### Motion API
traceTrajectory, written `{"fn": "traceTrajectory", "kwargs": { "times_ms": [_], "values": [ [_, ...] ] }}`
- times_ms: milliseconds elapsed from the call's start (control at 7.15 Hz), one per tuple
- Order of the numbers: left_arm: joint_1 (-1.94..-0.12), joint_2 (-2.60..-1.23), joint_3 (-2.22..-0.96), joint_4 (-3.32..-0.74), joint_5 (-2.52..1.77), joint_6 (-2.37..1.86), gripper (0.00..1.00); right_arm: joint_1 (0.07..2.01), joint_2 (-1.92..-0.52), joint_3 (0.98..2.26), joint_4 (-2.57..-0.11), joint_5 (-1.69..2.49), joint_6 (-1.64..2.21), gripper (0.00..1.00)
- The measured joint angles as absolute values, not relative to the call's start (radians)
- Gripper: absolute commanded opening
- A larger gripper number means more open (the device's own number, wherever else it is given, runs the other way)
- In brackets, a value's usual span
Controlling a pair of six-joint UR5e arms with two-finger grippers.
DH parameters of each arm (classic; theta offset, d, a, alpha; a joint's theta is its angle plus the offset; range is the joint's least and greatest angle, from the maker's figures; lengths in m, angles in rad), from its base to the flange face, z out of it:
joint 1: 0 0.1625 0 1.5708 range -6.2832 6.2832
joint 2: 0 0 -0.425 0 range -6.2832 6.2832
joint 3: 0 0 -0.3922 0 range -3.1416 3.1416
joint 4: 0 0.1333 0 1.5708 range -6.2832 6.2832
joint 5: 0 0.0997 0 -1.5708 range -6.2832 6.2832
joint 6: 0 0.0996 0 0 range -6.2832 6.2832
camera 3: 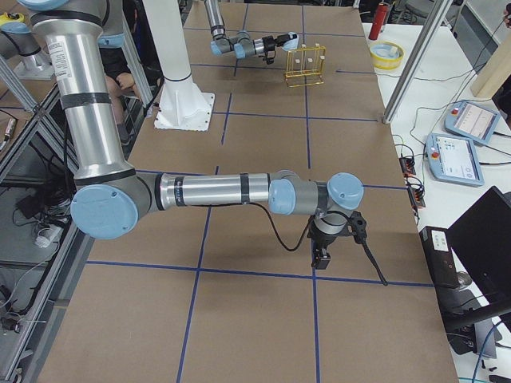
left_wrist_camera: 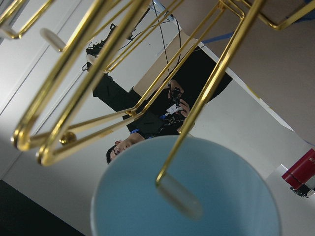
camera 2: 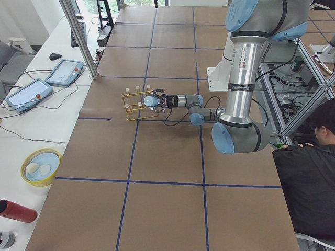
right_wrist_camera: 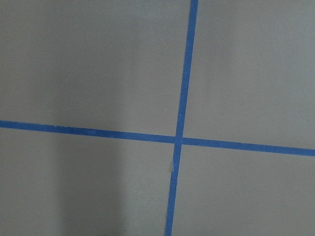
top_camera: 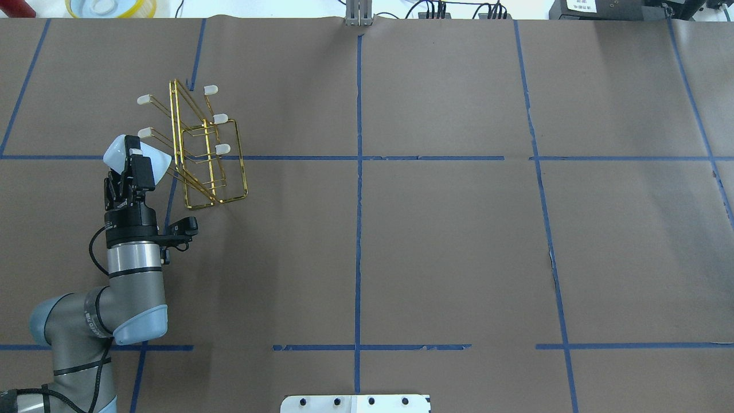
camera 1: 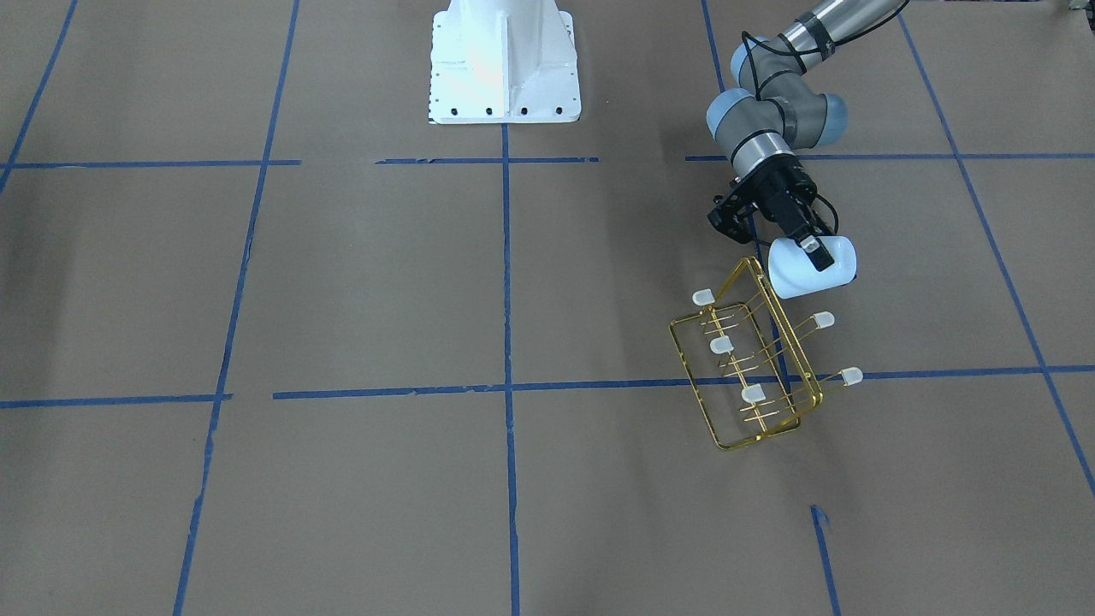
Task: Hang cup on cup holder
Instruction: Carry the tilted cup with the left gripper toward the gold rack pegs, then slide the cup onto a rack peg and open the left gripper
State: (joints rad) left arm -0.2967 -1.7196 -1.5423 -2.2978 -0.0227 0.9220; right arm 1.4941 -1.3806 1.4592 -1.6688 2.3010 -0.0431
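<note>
The pale-blue cup (camera 1: 804,275) is held on its side in my left gripper (camera 1: 817,252), which is shut on its wall. Its open mouth faces the gold wire cup holder (camera 1: 695,385), at the rack's end nearest the robot. In the left wrist view one gold prong (left_wrist_camera: 206,96) reaches into the cup's mouth (left_wrist_camera: 128,206), and its whitish cap (left_wrist_camera: 179,196) sits inside the rim. Five other capped prongs stand bare, such as one cap (camera 1: 722,344). My right gripper (camera 3: 321,257) hangs low over bare table far from the rack, and I cannot tell whether it is open or shut.
The white robot base (camera 1: 505,60) stands at the table's middle edge. A yellow-rimmed bowl (camera 2: 41,166) and a red cylinder (camera 2: 15,210) lie on the side bench beyond the rack. A metal post (camera 2: 78,36) rises at the table's far edge. An operator (camera 2: 309,172) sits behind the robot.
</note>
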Motion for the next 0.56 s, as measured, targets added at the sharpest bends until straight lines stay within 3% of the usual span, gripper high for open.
{"fn": "traceTrajectory", "kwargs": {
  "times_ms": [140,280,559],
  "values": [
    [-0.297,-1.724,-1.536,-2.298,-0.023,0.921,0.00,1.494,-1.381,1.459,-1.669,2.301,-0.043,1.00],
    [-0.297,-1.725,-1.534,-2.298,-0.023,0.918,0.98,1.494,-1.380,1.459,-1.669,2.301,-0.043,1.00],
    [-0.297,-1.726,-1.533,-2.299,-0.024,0.912,1.00,1.494,-1.380,1.459,-1.669,2.301,-0.044,1.00]
  ]
}}
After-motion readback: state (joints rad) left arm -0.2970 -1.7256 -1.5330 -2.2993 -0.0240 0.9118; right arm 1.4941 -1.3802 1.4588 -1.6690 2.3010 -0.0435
